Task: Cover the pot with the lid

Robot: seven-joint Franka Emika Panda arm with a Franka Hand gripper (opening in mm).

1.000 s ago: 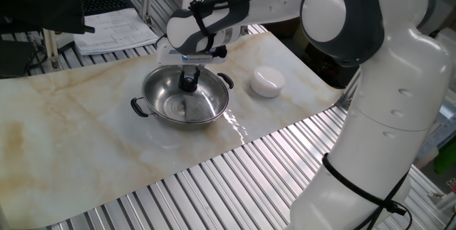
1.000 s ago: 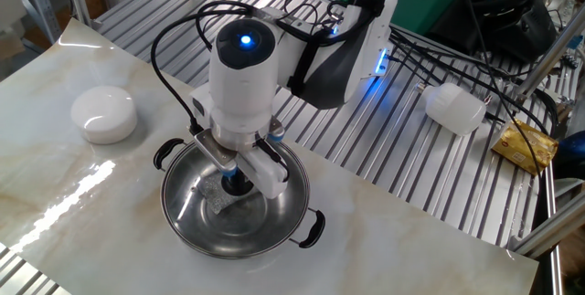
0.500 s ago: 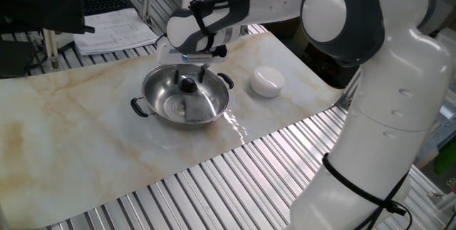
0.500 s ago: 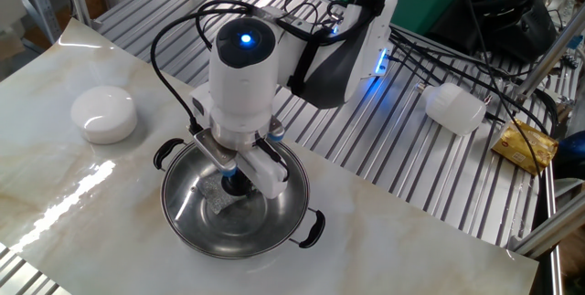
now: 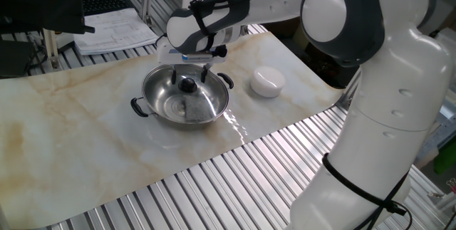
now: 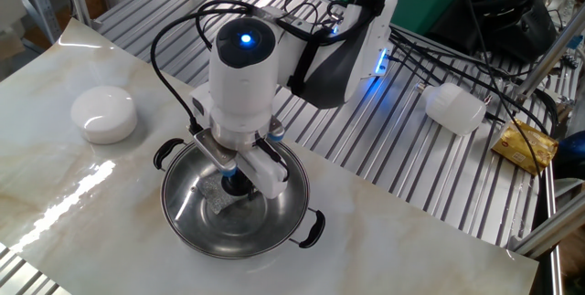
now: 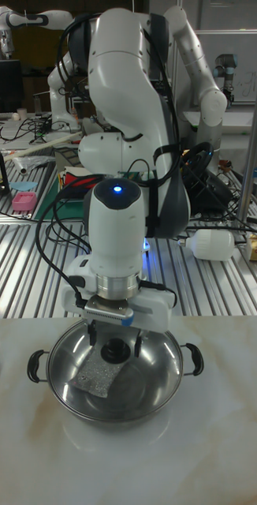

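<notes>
The shiny steel pot (image 5: 178,119) (image 6: 212,249) (image 7: 121,417) stands on the marble board, a black handle on each side. The clear glass lid (image 5: 204,100) (image 6: 196,205) (image 7: 148,379) lies flat on its rim, with its black knob (image 5: 187,85) (image 7: 113,350) pointing up at the centre. My gripper (image 5: 188,76) (image 6: 239,173) (image 7: 113,341) hangs straight over the knob and is open. One finger stands on each side of the knob, with a gap between each finger and the knob.
A small white dome (image 5: 267,82) (image 6: 103,113) sits on the board beside the pot. A white light bulb and a yellow packet (image 6: 526,144) lie on the slatted metal table behind. Papers (image 5: 114,30) lie at the far edge.
A second ago my fingers were shut on the lid's knob. They have since spread apart, leaving the lid on the pot; the arm has hardly moved.
</notes>
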